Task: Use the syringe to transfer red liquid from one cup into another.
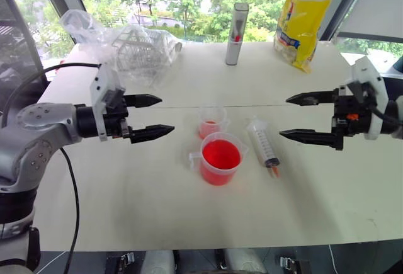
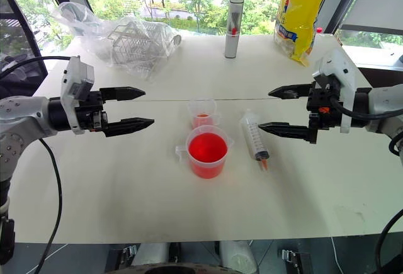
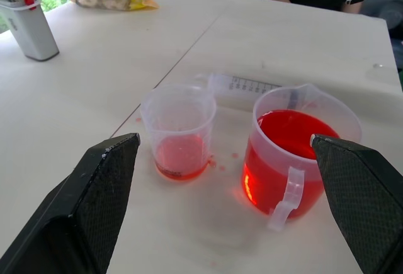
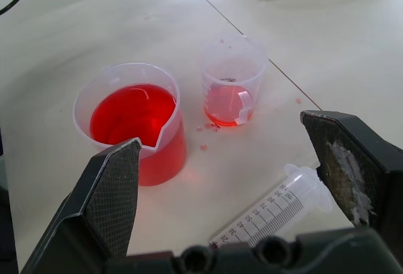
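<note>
The handled measuring cup (image 1: 220, 159) stands mid-table, well filled with red liquid (image 1: 221, 154). Just behind it is the small clear cup (image 1: 211, 121) with a shallow layer of red at its bottom. The syringe (image 1: 264, 143) lies flat on the table to the right of both cups, orange tip toward the near edge. My left gripper (image 1: 154, 116) hovers open above the table to the left of the cups, holding nothing. My right gripper (image 1: 296, 117) hovers open to the right of the syringe, also holding nothing.
An upright grey tube (image 1: 237, 33) and a yellow bag (image 1: 303, 16) stand at the table's far edge. A wire basket in crumpled clear plastic (image 1: 135, 50) lies at the far left. A few red drops (image 4: 204, 147) speckle the table by the cups.
</note>
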Robot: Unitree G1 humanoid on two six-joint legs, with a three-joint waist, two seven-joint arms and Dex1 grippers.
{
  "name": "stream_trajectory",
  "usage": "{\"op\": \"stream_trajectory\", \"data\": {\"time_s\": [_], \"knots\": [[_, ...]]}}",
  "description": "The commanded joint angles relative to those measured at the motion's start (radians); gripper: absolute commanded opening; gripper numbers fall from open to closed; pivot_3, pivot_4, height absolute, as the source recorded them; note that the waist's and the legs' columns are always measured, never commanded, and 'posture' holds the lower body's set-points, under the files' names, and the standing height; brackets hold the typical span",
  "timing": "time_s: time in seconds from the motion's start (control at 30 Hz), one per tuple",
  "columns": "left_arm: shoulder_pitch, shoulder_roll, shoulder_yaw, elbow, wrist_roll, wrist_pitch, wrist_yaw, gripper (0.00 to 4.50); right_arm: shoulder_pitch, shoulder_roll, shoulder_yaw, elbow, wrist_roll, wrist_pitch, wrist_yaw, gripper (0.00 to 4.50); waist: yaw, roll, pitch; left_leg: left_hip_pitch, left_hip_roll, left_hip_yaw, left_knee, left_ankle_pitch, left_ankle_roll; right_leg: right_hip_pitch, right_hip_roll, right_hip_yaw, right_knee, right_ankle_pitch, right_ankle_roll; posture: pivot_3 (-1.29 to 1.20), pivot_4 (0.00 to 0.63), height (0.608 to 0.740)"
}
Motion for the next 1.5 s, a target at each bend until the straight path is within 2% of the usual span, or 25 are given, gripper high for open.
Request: {"op": "stream_trajectory", "data": {"time_s": [0.03, 0.7, 0.97, 1.2, 1.3, 1.4, 1.5], "knots": [[-0.003, 0.019, 0.038, -0.025, -0.004, -0.002, 0.005, 4.50, -0.024, -0.004, -0.009, -0.002, -0.003, -0.020, 0.004, 4.44, 0.000, 0.000, 0.000, 0.000, 0.000, 0.000, 0.000, 0.000, 0.000, 0.000, 0.000, 0.000, 0.000, 0.000, 0.000, 0.00, 0.150, 0.740], [-0.015, 0.001, 0.036, -0.019, -0.018, -0.010, 0.009, 4.50, -0.034, -0.014, 0.001, -0.007, -0.008, -0.009, -0.009, 4.44, -0.001, 0.000, 0.000, 0.000, 0.000, 0.000, 0.000, 0.000, 0.000, 0.000, 0.000, 0.000, 0.000, 0.000, 0.000, 0.00, 0.150, 0.740], [-0.016, -0.012, 0.027, -0.016, -0.011, -0.020, 0.010, 4.50, -0.077, -0.044, 0.053, 0.024, -0.067, 0.026, -0.051, 4.44, 0.000, 0.000, 0.000, 0.000, 0.000, 0.000, 0.000, 0.000, 0.000, 0.000, 0.000, 0.000, 0.000, 0.000, 0.000, 0.00, 0.150, 0.740], [-0.023, -0.055, -0.001, 0.001, 0.016, -0.047, 0.008, 4.50, -0.245, -0.069, 0.174, 0.097, -0.082, 0.224, -0.084, 4.44, -0.001, 0.001, 0.000, 0.000, 0.000, 0.001, 0.000, 0.000, 0.000, -0.001, -0.001, 0.001, 0.000, -0.001, -0.003, 0.00, 0.150, 0.740], [-0.040, -0.075, -0.021, 0.018, 0.028, -0.064, 0.005, 4.50, -0.372, -0.058, 0.313, 0.162, -0.124, 0.385, -0.097, 4.44, -0.002, 0.001, 0.000, 0.000, 0.000, 0.001, 0.000, 0.000, 0.000, -0.001, -0.001, 0.001, 0.000, -0.002, -0.003, 0.00, 0.150, 0.740], [-0.049, -0.095, -0.042, 0.032, 0.048, -0.081, -0.001, 4.50, -0.618, 0.093, 0.484, 0.335, -0.164, 0.731, -0.199, 4.44, -0.009, 0.001, 0.000, 0.000, 0.000, 0.003, 0.000, 0.000, 0.000, -0.003, -0.001, 0.004, 0.000, -0.001, -0.005, 0.00, 0.150, 0.740], [-0.050, -0.107, -0.048, 0.032, 0.054, -0.086, 0.001, 4.50, -0.749, 0.221, 0.565, 0.509, -0.209, 0.863, -0.275, 4.44, -0.013, 0.000, 0.000, -0.001, 0.000, 0.003, -0.001, 0.000, 0.000, -0.006, 0.000, 0.005, 0.002, -0.001, -0.006, 0.00, 0.150, 0.740]]}}
